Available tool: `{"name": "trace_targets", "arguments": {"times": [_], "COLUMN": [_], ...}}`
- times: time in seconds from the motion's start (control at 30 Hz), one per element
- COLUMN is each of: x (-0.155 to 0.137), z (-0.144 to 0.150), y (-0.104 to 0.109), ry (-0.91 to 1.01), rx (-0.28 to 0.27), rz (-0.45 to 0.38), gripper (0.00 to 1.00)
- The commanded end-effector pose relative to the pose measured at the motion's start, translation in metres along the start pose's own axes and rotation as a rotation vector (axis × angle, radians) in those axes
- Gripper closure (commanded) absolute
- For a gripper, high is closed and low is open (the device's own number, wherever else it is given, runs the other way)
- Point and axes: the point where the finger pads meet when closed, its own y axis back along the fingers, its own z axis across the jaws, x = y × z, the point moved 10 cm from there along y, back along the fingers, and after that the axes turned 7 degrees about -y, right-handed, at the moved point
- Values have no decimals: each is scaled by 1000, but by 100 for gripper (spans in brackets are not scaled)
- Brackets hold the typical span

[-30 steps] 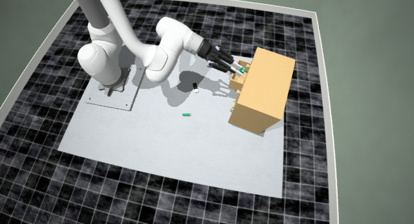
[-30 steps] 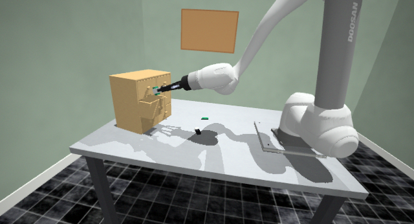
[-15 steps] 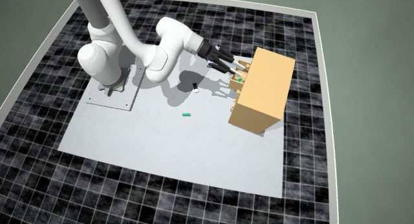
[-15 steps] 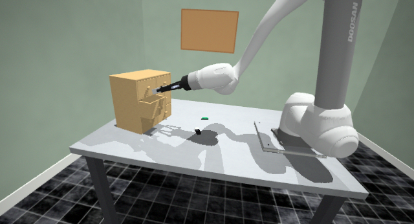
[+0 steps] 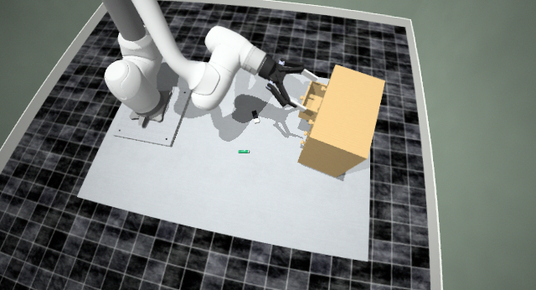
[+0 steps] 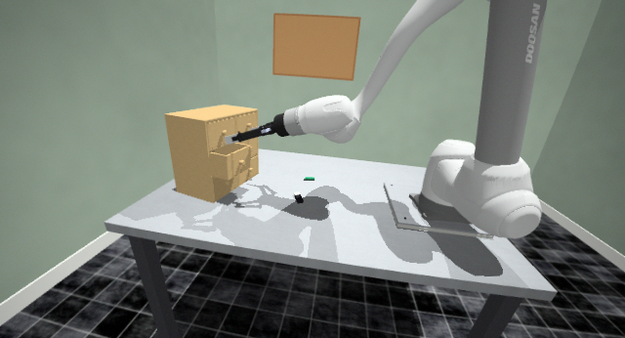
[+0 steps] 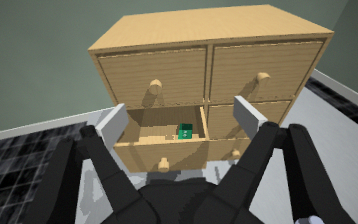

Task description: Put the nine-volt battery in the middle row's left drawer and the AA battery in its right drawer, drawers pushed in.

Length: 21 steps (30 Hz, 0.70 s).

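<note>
The chest (image 5: pixel 352 110) (image 6: pixel 187 152) (image 7: pixel 210 25) stands upright. Its middle-row left drawer (image 6: pixel 222 167) (image 7: pixel 135 154) is pulled well out. The green nine-volt battery (image 7: pixel 185 131) lies in it, near its front and right wall; it cannot be made out in the top and exterior views. The middle-row right drawer (image 7: pixel 277 113) looks pushed in, partly behind a finger. My gripper (image 5: pixel 311 93) (image 6: pixel 229 140) (image 7: pixel 179 109) is wide open and empty, just above the open drawer, its fingertips near the chest's front. The green AA battery (image 5: pixel 244 152) (image 6: pixel 309 179) lies on the table.
A small black-and-white object (image 5: pixel 255 116) (image 6: pixel 298 198) lies on the table (image 5: pixel 209 181) (image 6: pixel 352 177) between the arm's base and the chest. The top-row drawers (image 7: pixel 180 67) (image 7: pixel 240 65) are closed, their knobs sticking out just beyond the fingertips. Bottom-row fronts are partly hidden.
</note>
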Motion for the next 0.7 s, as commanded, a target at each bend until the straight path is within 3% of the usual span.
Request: {"name": "trace_targets", "arguments": {"times": [0.0, 0.27, 0.67], "x": [0, -3, -16], "z": [0, 0, 2], "y": [0, 11, 54], "ry": [0, 0, 0], "rx": [0, 0, 0], "rz": [0, 0, 0], "gripper": [0, 0, 0]}}
